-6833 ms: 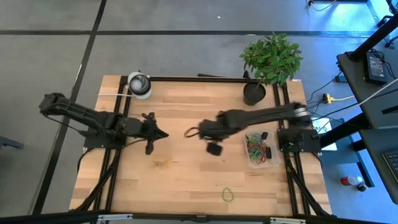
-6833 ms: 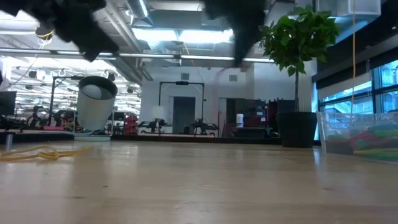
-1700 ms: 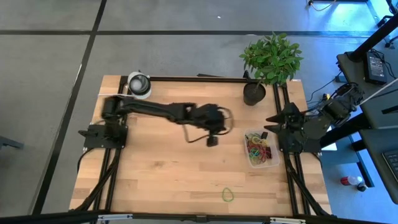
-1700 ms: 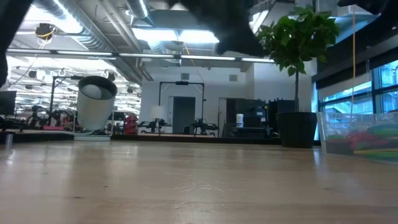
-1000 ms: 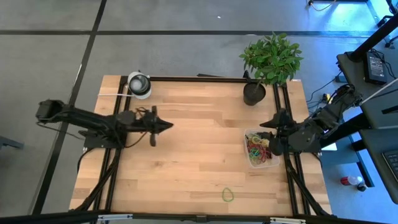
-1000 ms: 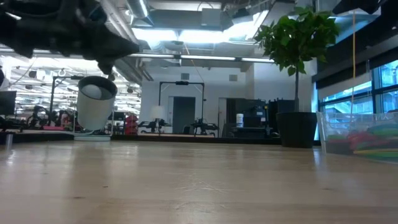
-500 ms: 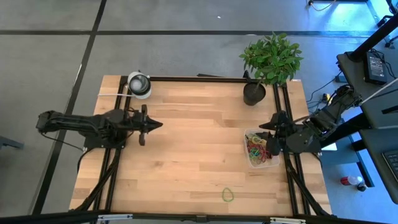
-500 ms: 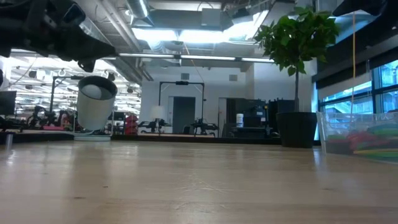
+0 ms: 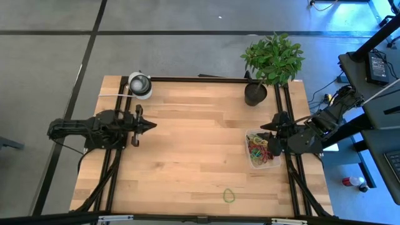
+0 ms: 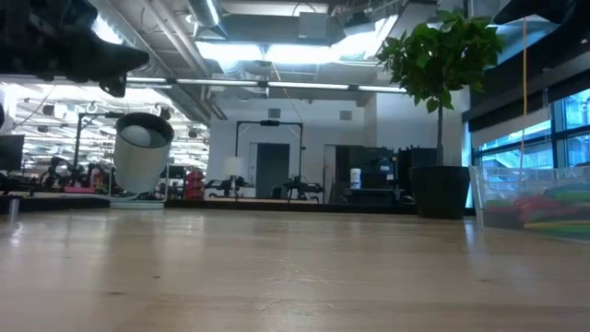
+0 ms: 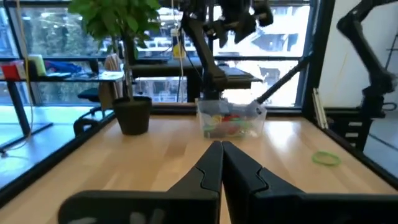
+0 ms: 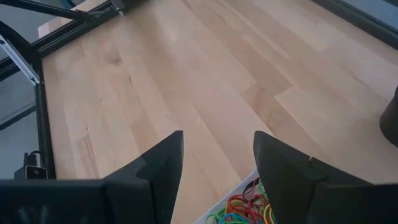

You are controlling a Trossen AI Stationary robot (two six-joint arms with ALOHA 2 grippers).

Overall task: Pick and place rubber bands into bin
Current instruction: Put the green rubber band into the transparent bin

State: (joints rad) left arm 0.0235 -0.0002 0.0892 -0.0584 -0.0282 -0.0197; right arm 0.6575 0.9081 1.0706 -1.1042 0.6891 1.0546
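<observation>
Bin [image 9: 263, 150] at table's right edge, full of mixed-colour rubber bands [image 9: 260, 149].
Right gripper [image 9: 272, 139] over bin, fingers apart, apparently empty; left gripper [image 9: 152, 124] closed at left edge; green band [image 9: 229, 195] loose near front.

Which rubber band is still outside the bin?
The green rubber band lying alone near the table's front edge; the other rubber bands are piled inside the clear bin.

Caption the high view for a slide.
Both arms retracted to the table's sides; bin holds rubber bands, one green band left on the table.
</observation>
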